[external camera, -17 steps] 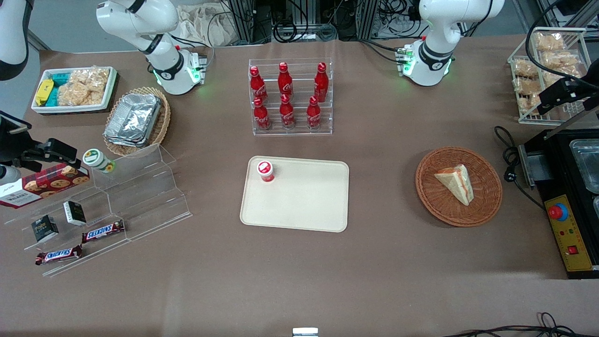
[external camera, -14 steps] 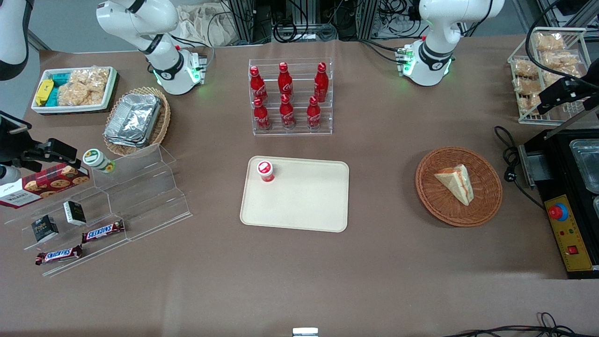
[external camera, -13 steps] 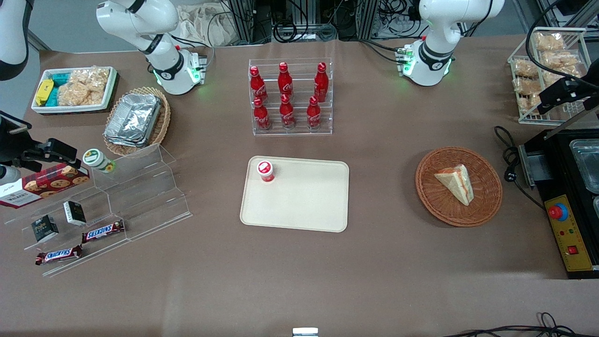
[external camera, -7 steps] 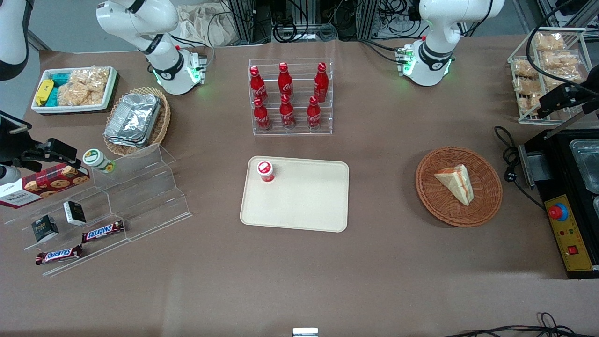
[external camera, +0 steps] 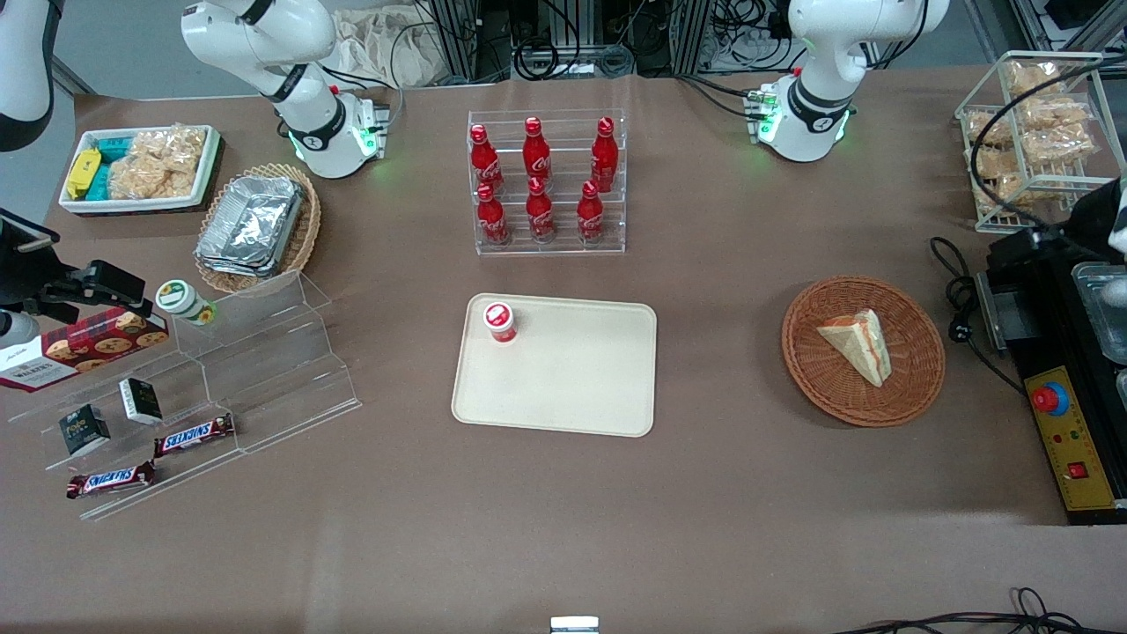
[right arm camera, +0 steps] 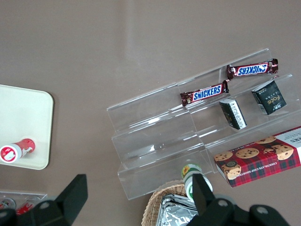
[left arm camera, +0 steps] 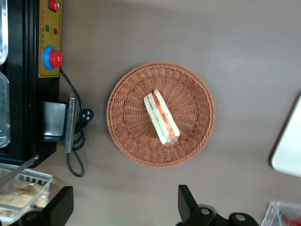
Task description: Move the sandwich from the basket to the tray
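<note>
Lying in basket [left arm camera: 129, 134], sandwich [left arm camera: 162, 117], end effector [left arm camera: 124, 205] open above

Brown woven basket [left arm camera: 161, 114]; white sandwich [left arm camera: 161, 117], red-green filling; cream tray [external camera: 555, 365].

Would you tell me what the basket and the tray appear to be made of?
The basket looks like brown woven wicker: its weave ribs show. The tray seems to be matte cream plastic, smooth with a moulded rim. The hand, fingers spread, hangs above the table beside the basket.
</note>
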